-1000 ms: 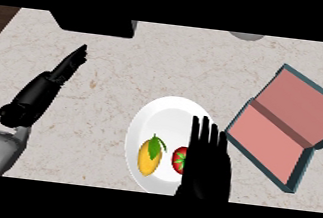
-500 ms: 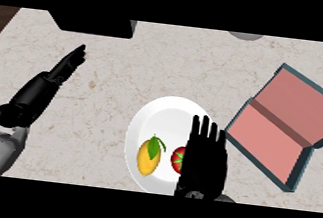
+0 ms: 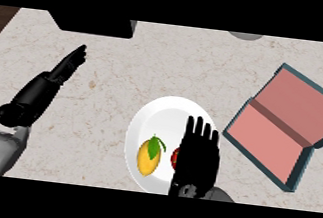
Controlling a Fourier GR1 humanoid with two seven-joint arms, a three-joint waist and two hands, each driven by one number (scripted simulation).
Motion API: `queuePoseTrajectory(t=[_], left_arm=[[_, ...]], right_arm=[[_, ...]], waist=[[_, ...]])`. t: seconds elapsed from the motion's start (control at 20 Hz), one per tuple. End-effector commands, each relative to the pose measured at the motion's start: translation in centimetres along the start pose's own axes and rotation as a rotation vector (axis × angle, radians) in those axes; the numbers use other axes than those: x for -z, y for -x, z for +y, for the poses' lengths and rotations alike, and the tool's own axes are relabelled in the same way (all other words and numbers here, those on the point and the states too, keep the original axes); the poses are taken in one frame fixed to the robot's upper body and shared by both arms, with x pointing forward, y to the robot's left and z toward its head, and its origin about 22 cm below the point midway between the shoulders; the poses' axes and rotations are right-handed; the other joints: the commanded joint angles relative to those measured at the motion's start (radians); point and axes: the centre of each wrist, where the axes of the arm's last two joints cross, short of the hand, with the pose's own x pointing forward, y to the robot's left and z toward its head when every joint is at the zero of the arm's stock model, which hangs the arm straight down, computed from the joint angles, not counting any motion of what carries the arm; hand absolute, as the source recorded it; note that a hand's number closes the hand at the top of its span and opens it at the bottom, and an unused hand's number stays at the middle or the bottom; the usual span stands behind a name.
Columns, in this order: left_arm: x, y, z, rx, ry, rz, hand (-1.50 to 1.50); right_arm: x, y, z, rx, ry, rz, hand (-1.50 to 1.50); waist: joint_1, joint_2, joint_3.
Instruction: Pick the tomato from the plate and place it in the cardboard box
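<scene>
Hovering hand: the right hand [image 3: 196, 158] comes in from the lower edge and lies over the right half of the plate [image 3: 165, 112], fingers straight and pointing up the view, holding nothing.
Tomato: the tomato [image 3: 176, 157] sits on the plate's lower right part; only a red sliver shows at the left edge of the right hand, the rest hidden under the palm. Whether the palm touches it cannot be told.
Neighbour on the plate: a yellow fruit with a green leaf [image 3: 150, 155] lies just left of the tomato, apart from the hand.
Plate: white and round, on the pale speckled worktop [image 3: 162, 66], near the lower middle of the view.
Box: the cardboard box [image 3: 289, 126] lies open to the right of the plate, pink inside with dark teal walls, tilted on the worktop, well clear of the tomato.
Left hand: the left hand [image 3: 66, 66] rests at the view's left, fingers straight, pointing up and to the right, released.
Far edge: a black block [image 3: 92, 24] sits at the top left.
</scene>
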Motion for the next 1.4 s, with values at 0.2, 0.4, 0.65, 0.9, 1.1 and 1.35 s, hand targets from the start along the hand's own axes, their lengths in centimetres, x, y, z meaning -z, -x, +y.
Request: queuePoseTrajectory(t=[0.2, 0.4, 0.65, 0.9, 1.1, 1.35], left_arm=[[-0.8, 0.0, 0.4, 0.025, -0.005, -0.004, 0.00], [-0.7, -0.1, -0.9, -0.011, -0.014, -0.005, 0.00], [-1.7, 1.9, -0.4, 0.006, -0.020, 0.003, 0.00], [-0.8, 0.7, 0.8, 0.009, -0.018, 0.014, 0.00], [-0.4, -0.5, 0.5, 0.005, -0.021, 0.012, 0.00], [0.0, -0.1, 1.2, 0.011, -0.016, -0.006, 0.00]], right_arm=[[0.9, -0.1, 0.7, -0.033, -0.015, 0.274, -1.50], [0.7, -0.5, 1.5, -0.020, -0.036, 0.273, -1.50], [1.1, 1.0, 4.0, -0.001, -0.071, 0.223, -1.50], [1.6, -1.0, 2.6, -0.059, 0.047, 0.097, 1.50], [0.9, 0.0, 2.7, -0.111, 0.113, 0.100, 1.50], [0.4, -2.5, 3.8, -0.157, 0.061, -0.363, 1.50]], waist=[[-0.007, -0.002, 0.000], [-0.002, -0.001, 0.000], [-0.015, 0.001, 0.000], [-0.009, 0.000, 0.001], [-0.016, -0.002, 0.001], [0.004, 0.004, 0.001]])
